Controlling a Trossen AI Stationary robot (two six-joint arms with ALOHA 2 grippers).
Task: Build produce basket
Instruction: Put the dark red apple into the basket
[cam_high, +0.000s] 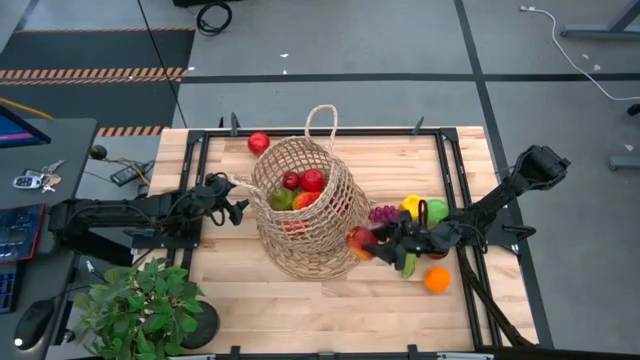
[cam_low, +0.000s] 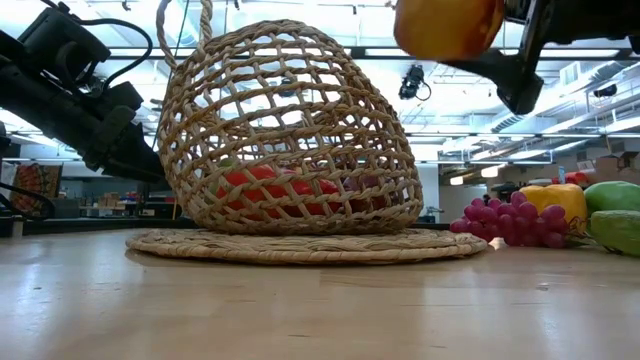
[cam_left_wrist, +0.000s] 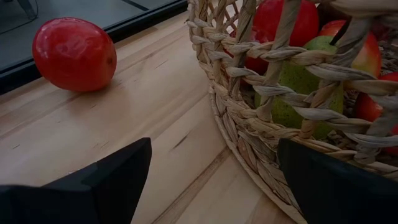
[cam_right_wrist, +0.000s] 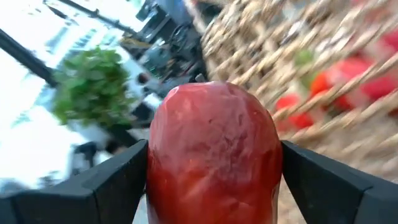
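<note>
The red-yellow mango (cam_right_wrist: 213, 155) sits clamped between the right gripper's (cam_high: 372, 243) fingers, raised beside the basket (cam_high: 300, 205), seemingly clear of it. Left gripper (cam_left_wrist: 211, 180) gapes empty.

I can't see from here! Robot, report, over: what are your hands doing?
Right gripper shut on mango, lifted beside basket. Left gripper open at basket's rim. Nothing blocking.

Blurred basket (cam_right_wrist: 298, 56) behind mango (cam_right_wrist: 214, 155)

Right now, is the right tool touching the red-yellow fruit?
Touching. In the right wrist view the mango fills the space between both fingers of the right tool; the low view shows it lifted off the table.
</note>
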